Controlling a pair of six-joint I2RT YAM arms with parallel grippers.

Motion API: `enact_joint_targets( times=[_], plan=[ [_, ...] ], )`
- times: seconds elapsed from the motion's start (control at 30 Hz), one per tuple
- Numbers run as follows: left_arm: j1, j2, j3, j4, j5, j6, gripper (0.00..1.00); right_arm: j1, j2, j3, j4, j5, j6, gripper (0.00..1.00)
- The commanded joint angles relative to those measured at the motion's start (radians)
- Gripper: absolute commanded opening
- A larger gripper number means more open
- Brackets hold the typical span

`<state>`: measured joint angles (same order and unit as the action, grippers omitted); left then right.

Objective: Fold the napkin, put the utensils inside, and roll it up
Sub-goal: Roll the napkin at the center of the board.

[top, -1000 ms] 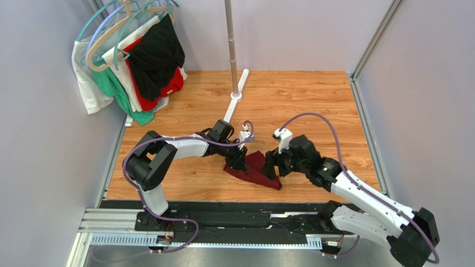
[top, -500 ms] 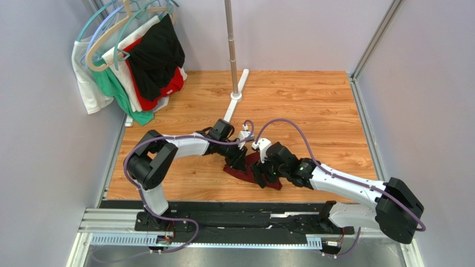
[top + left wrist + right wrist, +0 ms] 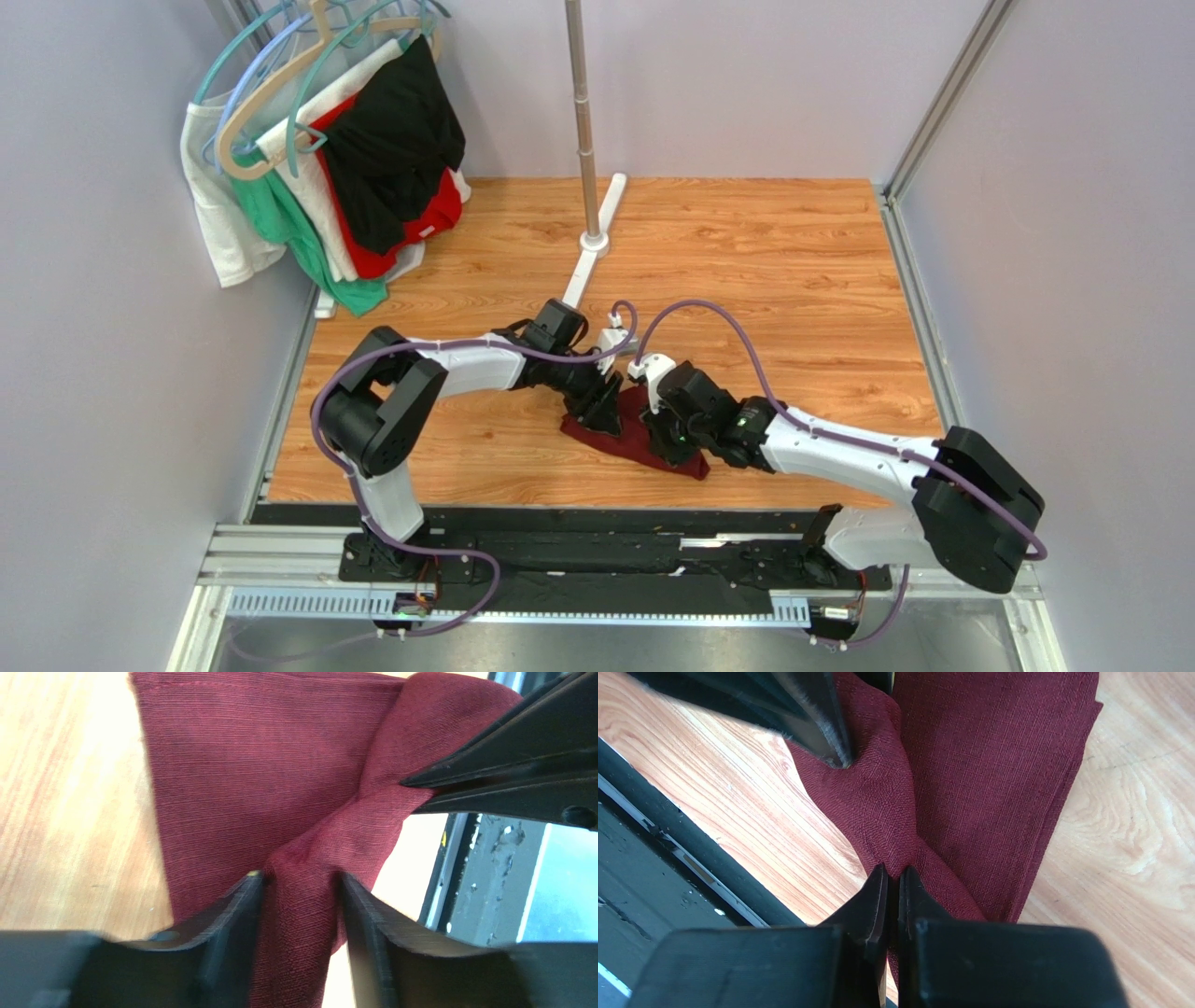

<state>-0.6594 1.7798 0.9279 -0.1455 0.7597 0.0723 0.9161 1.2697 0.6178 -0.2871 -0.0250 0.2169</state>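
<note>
Maroon cloth napkin is pinched by right gripper, resolved only by wrist views; left gripper astride its ridge, grip indeterminate.

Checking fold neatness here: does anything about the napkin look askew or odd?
Yes. The napkin does not lie flat: a raised, twisted ridge of cloth runs between the left pincer, which straddles it, and the right pincer, shut on it. No spoon shows in any view.
</note>
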Motion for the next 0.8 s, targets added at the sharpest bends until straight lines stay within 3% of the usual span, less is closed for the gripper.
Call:
enact_joint_targets(
  times=[0.0, 0.1, 0.3, 0.53, 0.77],
  plan=[
    [0.014, -0.042, -0.017, 0.004, -0.037, -0.020, 0.65, 0.003, 0.023, 0.000, -0.009, 0.023, 0.065, 0.00],
    [0.035, -0.083, -0.021, 0.027, -0.049, -0.043, 0.78, -0.008, 0.033, -0.010, -0.009, 0.005, 0.088, 0.00],
    [0.092, -0.192, -0.046, 0.058, -0.042, -0.068, 0.89, -0.048, 0.072, -0.006, 0.003, -0.073, 0.090, 0.00],
    [0.101, -0.327, -0.148, 0.061, -0.186, -0.140, 0.91, -0.115, 0.148, 0.036, 0.003, -0.190, 0.076, 0.00],
    [0.101, -0.609, -0.329, 0.133, -0.456, -0.288, 0.91, -0.212, 0.212, 0.071, -0.004, -0.352, 0.075, 0.00]
  ],
)
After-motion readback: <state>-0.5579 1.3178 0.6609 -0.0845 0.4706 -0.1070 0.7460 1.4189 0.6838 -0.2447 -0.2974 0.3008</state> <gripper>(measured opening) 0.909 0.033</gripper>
